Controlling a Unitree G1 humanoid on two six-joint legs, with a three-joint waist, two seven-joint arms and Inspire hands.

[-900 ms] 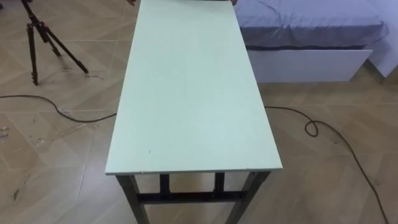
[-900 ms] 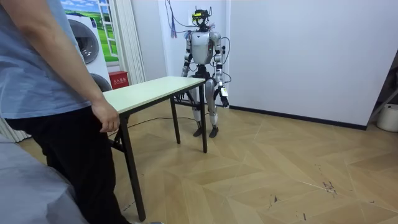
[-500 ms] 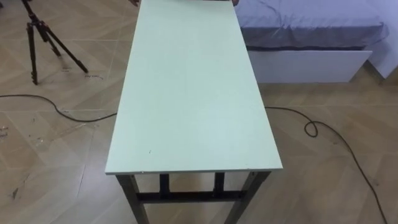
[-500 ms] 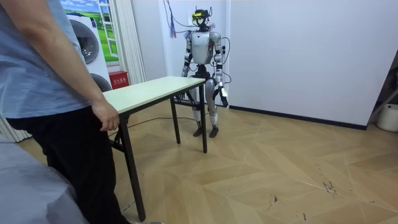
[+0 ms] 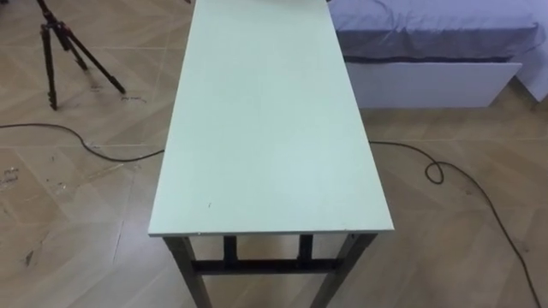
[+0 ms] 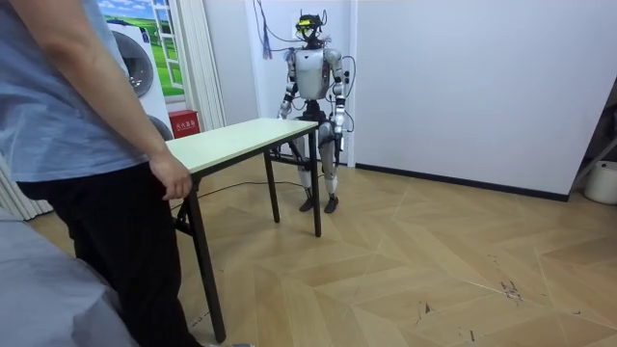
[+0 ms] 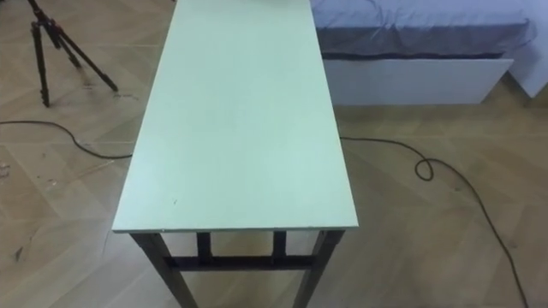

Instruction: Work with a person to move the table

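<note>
A long table [image 5: 270, 128] with a pale green top and dark metal legs stretches away from me; its near short edge lies in the lower part of my view. In the room view I stand at the far end of the table [image 6: 241, 140], facing it. My right hand [image 6: 284, 114] hangs close to that end, and my left hand [image 6: 338, 133] is at my side on the room view's right. At the table's near end a person stands in a blue shirt, with one hand [image 6: 172, 181] at the edge of the top.
A black tripod [image 5: 60, 43] stands on the wooden floor to my left. A bed [image 5: 428, 34] with a white base lies beyond the table to my right. A dark cable [image 5: 445, 180] loops over the floor. A washing machine [image 6: 135, 67] stands behind the person.
My eye view has shifted slightly, so the table sits a little higher in it. In the room view my left forearm has risen, and the person's hand has edged along the table end.
</note>
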